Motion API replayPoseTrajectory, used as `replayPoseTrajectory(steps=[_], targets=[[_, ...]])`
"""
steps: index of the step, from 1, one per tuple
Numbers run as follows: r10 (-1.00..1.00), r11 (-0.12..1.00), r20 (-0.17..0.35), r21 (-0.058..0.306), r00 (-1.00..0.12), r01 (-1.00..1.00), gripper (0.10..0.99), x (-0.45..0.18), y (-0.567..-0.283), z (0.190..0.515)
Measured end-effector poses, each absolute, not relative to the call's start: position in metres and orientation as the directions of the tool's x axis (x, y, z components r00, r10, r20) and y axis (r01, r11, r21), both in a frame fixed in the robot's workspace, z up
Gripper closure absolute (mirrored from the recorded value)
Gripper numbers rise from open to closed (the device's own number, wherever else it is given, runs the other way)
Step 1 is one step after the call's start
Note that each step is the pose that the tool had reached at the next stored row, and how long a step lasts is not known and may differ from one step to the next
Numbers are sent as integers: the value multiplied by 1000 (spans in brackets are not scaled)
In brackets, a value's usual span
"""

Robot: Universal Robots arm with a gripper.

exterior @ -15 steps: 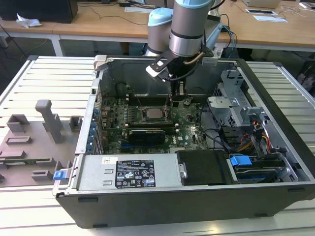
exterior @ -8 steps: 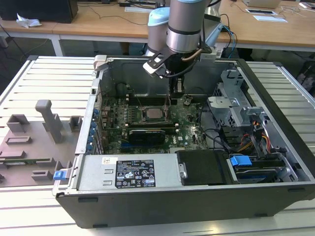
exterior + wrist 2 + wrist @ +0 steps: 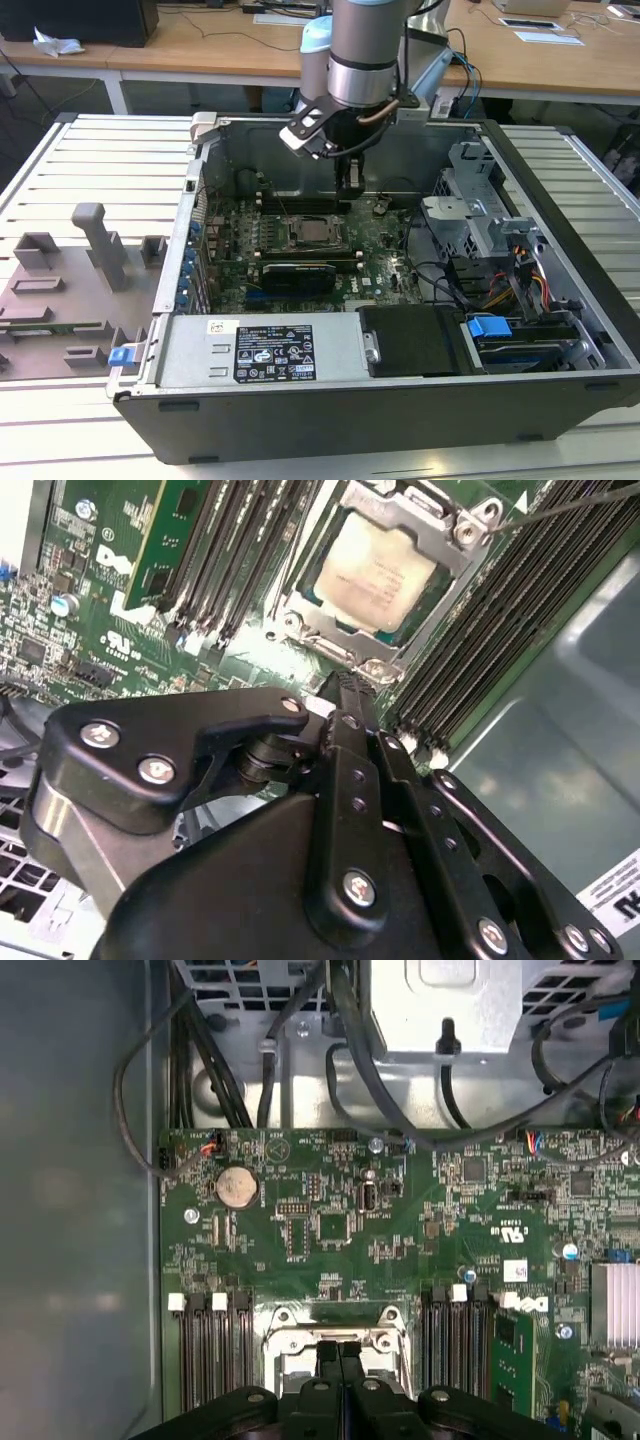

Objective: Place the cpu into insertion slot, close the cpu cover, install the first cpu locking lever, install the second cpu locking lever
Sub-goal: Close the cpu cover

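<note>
The tool (image 3: pixel 345 688) hung with its fingers pinched together on nothing, its tip close by the near edge of the insertion slot (image 3: pixel 275 1322). Right beyond that tip sat the cpu (image 3: pixel 375 565), flat in the slot with the cpu cover (image 3: pixel 455 540) lying down around it. Past the cover's far corner a thin wire locking lever (image 3: pixel 565 507) ran off over the memory slots (image 3: pixel 480 610), so I judged the lever work to be the step in hand; doing it well meant a closed tip on the wire alone, pressed low and steady, clear of the chip's top.
</note>
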State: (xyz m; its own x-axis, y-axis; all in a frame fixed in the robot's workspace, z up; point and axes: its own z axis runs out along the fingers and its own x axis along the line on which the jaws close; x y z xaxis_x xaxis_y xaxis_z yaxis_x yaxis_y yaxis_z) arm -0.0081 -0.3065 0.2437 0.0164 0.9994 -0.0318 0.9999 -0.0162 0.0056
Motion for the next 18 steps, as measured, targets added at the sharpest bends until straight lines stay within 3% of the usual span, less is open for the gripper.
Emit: replayPoseTrajectory(steps=[18], targets=[[999, -16, -32, 6, 16, 1000, 980, -61, -306, 219]])
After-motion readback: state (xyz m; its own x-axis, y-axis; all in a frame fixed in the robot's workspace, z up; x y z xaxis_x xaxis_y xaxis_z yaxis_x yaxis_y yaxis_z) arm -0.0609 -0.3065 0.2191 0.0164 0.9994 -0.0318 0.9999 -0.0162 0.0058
